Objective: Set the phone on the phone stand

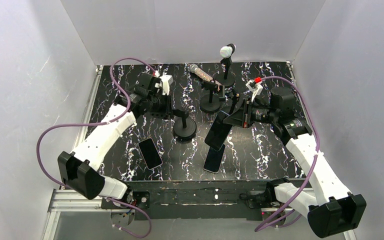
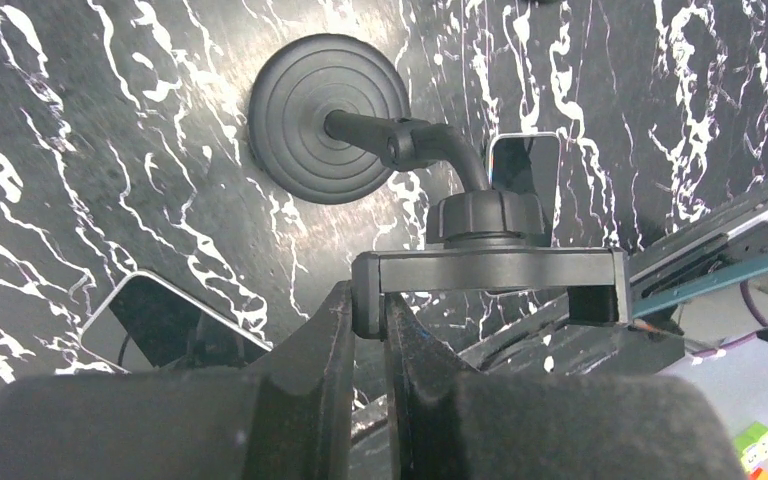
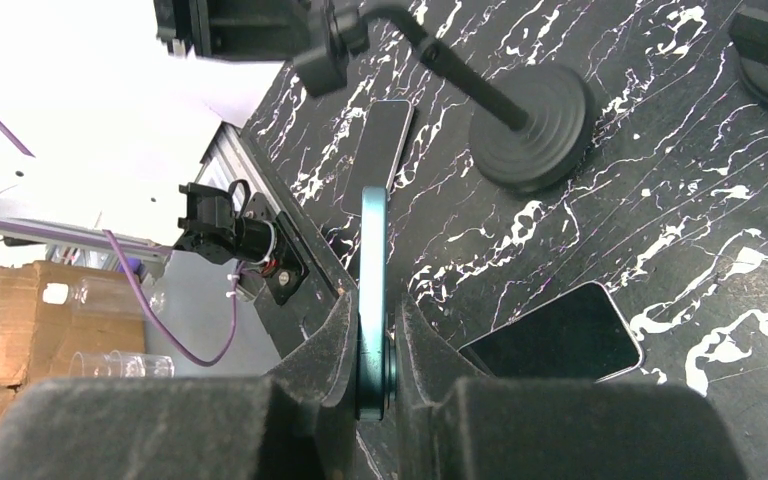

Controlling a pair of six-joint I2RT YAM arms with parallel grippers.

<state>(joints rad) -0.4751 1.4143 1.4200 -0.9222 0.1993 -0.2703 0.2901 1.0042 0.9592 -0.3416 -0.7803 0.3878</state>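
The black phone stand (image 1: 185,131) stands on its round base (image 2: 325,118) mid-table, its arm rising to a flat clamp bar (image 2: 490,272). My left gripper (image 2: 368,310) is shut on the left end of that clamp bar; from above, the left gripper (image 1: 171,111) sits just left of the stand. My right gripper (image 3: 372,330) is shut on a teal-edged phone (image 3: 374,250), seen edge-on. In the top view this phone (image 1: 218,131) hangs tilted above the table, right of the stand, with the right gripper (image 1: 232,119) on its upper end.
Two more phones lie flat on the black marbled table, one at the front left (image 1: 150,153) and one at the front middle (image 1: 214,159). Behind stand two microphone stands (image 1: 211,97) (image 1: 226,65) and a microphone (image 1: 200,74). White walls enclose the table.
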